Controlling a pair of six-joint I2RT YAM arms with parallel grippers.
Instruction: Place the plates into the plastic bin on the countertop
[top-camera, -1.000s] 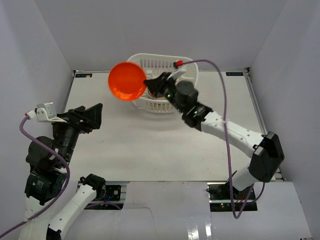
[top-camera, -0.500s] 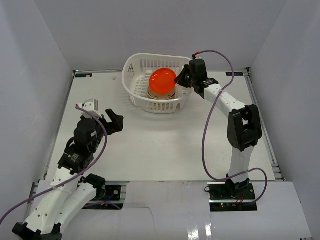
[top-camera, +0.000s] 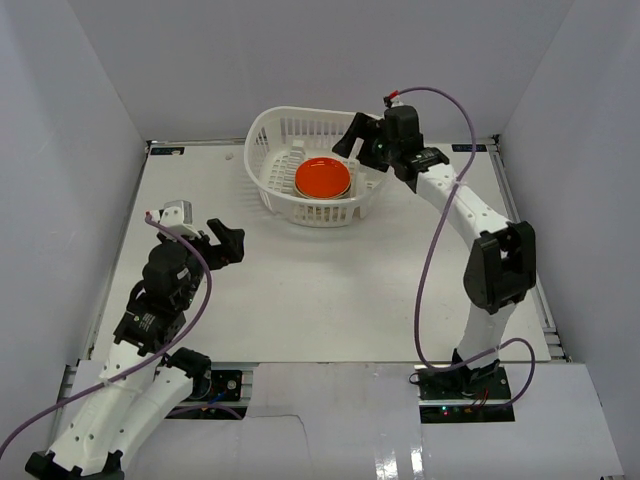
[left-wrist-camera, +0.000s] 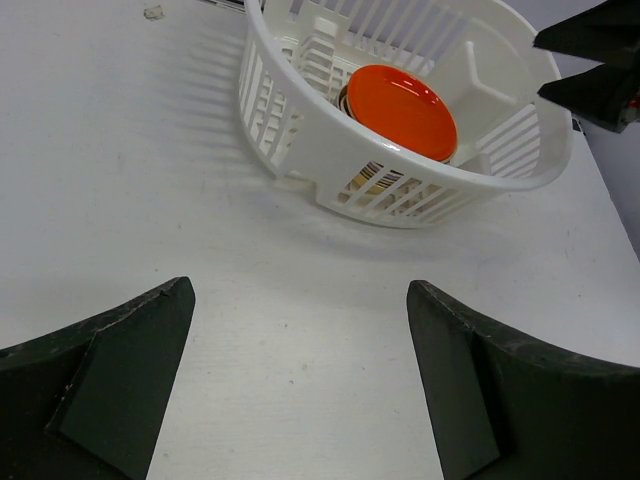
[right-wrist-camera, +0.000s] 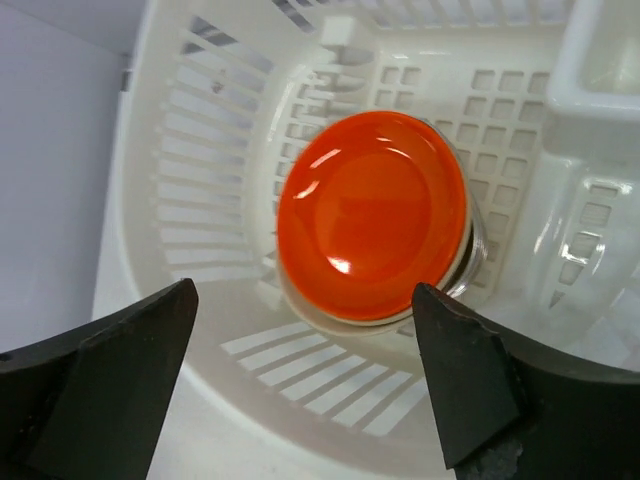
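A bright orange-red plate (top-camera: 322, 177) (right-wrist-camera: 371, 214) (left-wrist-camera: 402, 97) lies flat on top of a stack of plates inside the white plastic bin (top-camera: 262, 178) (left-wrist-camera: 300, 150) (right-wrist-camera: 160, 170) at the back of the countertop (top-camera: 330, 280). Edges of cream and darker plates peek out below it. My right gripper (top-camera: 361, 143) (right-wrist-camera: 305, 300) hovers open over the bin's right rim, holding nothing. Over the left of the countertop my left gripper (top-camera: 222, 243) (left-wrist-camera: 300, 300) stands open and empty, facing the bin.
White walls close in the countertop at the back and on both sides. A purple cable (top-camera: 440, 215) loops along the right arm. A small white speck (left-wrist-camera: 153, 12) lies on the countertop left of the bin.
My right gripper carried the orange-red plate over the bin, let it go and opened; the plate now lies flat on the stack. The left arm swung and lowered toward the countertop.
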